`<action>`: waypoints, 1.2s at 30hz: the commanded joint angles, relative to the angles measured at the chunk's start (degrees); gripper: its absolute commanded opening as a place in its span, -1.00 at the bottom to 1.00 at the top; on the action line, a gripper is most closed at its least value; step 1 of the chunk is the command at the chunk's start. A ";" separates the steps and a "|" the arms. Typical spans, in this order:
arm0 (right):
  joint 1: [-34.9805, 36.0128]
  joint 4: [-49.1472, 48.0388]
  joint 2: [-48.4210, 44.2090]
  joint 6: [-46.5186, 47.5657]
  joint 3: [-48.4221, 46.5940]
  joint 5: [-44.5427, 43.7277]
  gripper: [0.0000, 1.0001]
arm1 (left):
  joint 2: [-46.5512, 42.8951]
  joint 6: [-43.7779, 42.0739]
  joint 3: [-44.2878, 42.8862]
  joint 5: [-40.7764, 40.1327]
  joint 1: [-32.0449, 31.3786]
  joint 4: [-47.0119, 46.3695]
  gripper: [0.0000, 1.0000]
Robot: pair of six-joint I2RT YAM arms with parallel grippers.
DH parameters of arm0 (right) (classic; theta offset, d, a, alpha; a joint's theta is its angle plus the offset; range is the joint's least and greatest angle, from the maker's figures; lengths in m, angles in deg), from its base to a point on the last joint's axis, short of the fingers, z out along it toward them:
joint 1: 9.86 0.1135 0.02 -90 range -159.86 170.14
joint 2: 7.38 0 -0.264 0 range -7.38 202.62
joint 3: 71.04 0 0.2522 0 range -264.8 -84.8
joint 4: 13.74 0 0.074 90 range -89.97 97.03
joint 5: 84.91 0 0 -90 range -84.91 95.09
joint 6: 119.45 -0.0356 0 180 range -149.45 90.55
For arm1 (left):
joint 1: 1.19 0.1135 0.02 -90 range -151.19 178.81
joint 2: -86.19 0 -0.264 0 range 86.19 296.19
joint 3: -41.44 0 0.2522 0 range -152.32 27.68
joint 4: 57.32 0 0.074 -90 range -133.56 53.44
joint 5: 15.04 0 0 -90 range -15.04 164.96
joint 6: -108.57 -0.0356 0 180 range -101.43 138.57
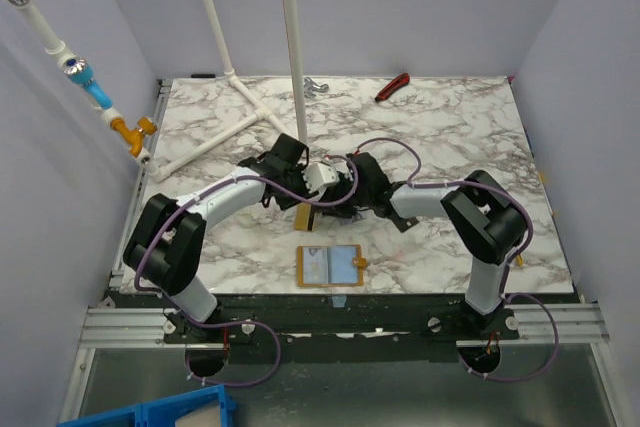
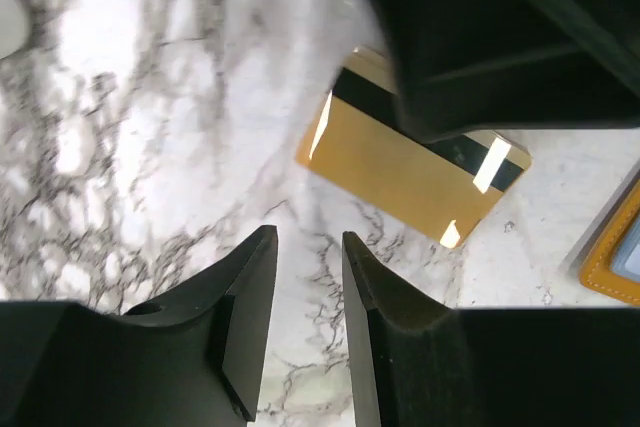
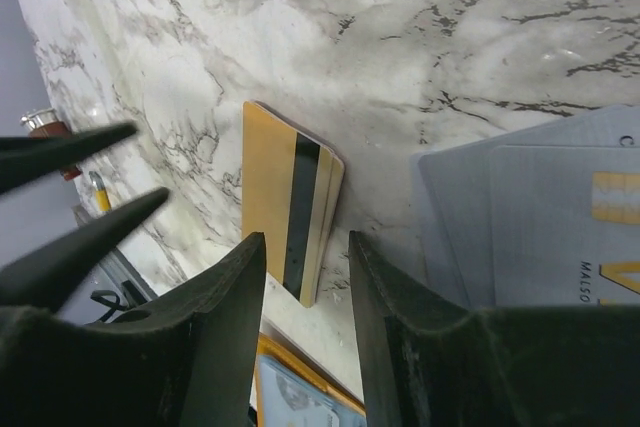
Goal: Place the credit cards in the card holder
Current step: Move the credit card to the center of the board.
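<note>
Overhead: marble-patterned table (image 1: 440, 137), white with grey veining, walled in pale lilac. Two white-and-black arms bent inward from the near edge, meeting at mid-table. White pipe frame (image 1: 225, 77) lying across the far left of the table, two upright poles rising from it. Red-and-black tool (image 1: 393, 86) at the far edge, well apart from the arms. Blue bin (image 1: 150, 415) below the table at near left. Card holder (image 1: 331, 267) lying open and flat near the front edge, between the two arm bases, tan rim, pale blue-grey inside, small tab on its right side. Gold-tan card (image 2: 395, 169) flat on the marble just beyond the holder, beneath the meeting wrists, dark stripe along one long edge; part of it hidden under the other arm's black housing in the left wrist view. Pale grey-blue cards (image 3: 540, 217) overlapping each other on the marble, just beside the gold-tan card, seen only at the right wrist. Left pincer (image 2: 308, 292) over bare marble, near the gold-tan card but apart from it, jaws parted by a narrow gap, nothing between them. Right pincer (image 3: 308, 292) parted likewise, the striped end of the gold-tan card showing in the gap; touching or not, cannot tell.
</note>
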 commanded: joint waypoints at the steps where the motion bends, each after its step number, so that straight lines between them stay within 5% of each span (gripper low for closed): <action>1: 0.00 5.90 -1.27 1.42 1.95 -3.78 -0.13 | -0.27 12.21 -6.13 -0.13 1.50 6.13 -0.32; 13: 0.04 5.79 -3.85 1.65 4.00 -3.93 -0.13 | 5.05 33.35 -2.71 9.56 6.69 5.20 -0.28; 36: 0.04 2.65 -9.83 -0.10 9.51 -5.68 -0.14 | 15.29 34.00 -9.43 15.15 7.31 10.39 -0.24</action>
